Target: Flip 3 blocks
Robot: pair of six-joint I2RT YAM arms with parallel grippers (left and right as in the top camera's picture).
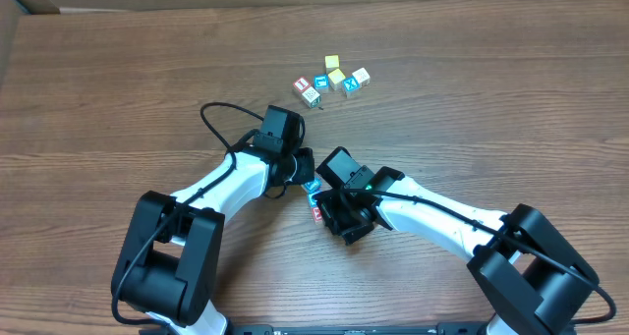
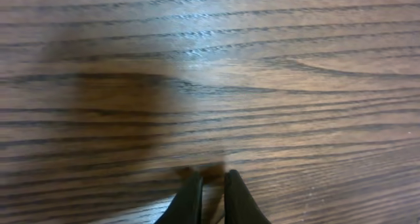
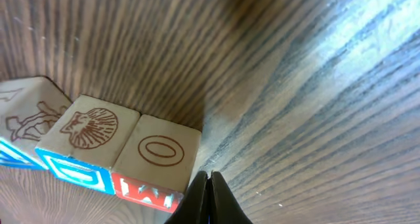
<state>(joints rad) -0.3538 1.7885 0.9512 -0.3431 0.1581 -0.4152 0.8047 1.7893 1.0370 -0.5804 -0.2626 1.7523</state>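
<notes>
Right wrist view is showing the right tool (image 3: 209, 188) pinched shut on nothing, its tips sitting just beside the red-sided O block (image 3: 159, 153); that block is lying in a row against the blue-sided shell block (image 3: 84, 132) and a third block (image 3: 23, 115) on the bench (image 3: 315, 86); the left tool (image 2: 209, 188) is standing nearly closed, gripping nothing; a cluster of other cubes (image 1: 334, 78) is resting well apart.

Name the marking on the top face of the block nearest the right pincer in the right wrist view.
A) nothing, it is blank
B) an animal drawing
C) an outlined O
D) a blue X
C: the O block, which lies just beside the shut right pincer, carries an outlined O on its top face, above a red-painted side.
</notes>
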